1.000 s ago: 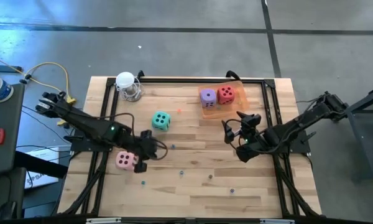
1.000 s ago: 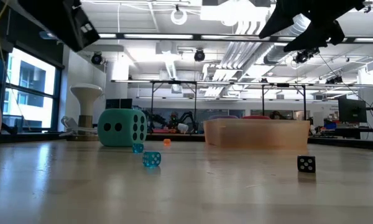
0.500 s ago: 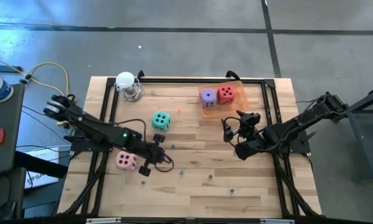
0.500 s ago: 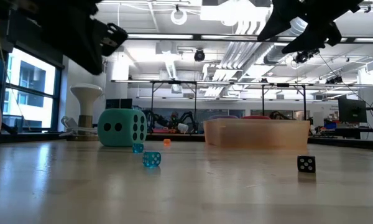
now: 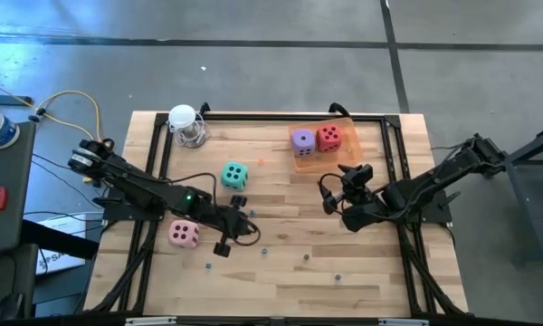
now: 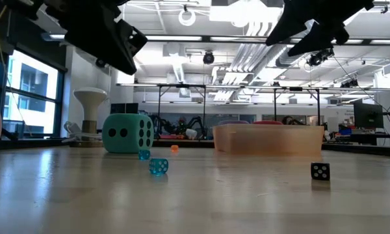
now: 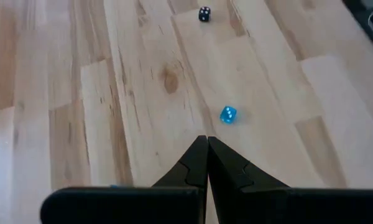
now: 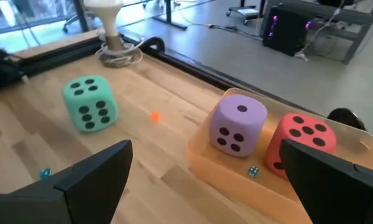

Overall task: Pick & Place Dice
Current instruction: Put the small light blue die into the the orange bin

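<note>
Purple die and red die: sitting in the orange tray. Teal die and pink die: lying on the counter. Left gripper: hovering beside pink, fingers pressed together, holding nothing. Right gripper: fingers spread apart. Advice: open the left fingers wide before lowering squarely over a cube.

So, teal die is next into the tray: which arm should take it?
Probably right: the right gripper is open and faces the teal die, with the tray close by. The left gripper is shut and pointing away, with the pink die beside its arm.
</note>
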You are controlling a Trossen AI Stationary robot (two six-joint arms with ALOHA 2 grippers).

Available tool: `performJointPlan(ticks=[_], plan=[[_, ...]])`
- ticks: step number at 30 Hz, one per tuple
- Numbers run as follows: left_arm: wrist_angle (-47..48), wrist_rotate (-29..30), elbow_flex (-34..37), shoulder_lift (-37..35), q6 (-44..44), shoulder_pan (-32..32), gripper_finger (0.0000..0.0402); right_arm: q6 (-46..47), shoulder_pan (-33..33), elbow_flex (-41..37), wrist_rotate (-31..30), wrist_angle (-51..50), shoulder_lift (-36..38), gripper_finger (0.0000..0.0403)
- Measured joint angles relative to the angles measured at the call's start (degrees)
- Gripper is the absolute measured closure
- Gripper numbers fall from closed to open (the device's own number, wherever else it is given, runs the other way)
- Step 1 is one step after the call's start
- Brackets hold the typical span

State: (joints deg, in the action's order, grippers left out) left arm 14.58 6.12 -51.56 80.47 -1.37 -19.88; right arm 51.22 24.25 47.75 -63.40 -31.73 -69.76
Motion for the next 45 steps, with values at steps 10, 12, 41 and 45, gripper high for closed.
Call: performJointPlan(ticks=[10,12,41,45], plan=[[-6.29,-0.08,-0.01,0.0,-5.18,0.77,0.0399,0.1,0.0,0.0,0.8,0.32,-0.01,0.0005],[-6.38,-0.17,-0.01,0.0,-5.99,1.3,0.0399,1.37,0.0,0.0,1.55,0.35,-0.48,0.0005],[-4.95,14.11,8.78,0.0,0.36,1.95,0.0274,-9.33,0.31,0.0,4.92,9.81,-3.19,0.0005],[-6.63,12.89,10.89,0.0,-2.6,4.27,0.0255,-9.23,0.33,0.0,5.09,10.04,-3.19,0.0005]])
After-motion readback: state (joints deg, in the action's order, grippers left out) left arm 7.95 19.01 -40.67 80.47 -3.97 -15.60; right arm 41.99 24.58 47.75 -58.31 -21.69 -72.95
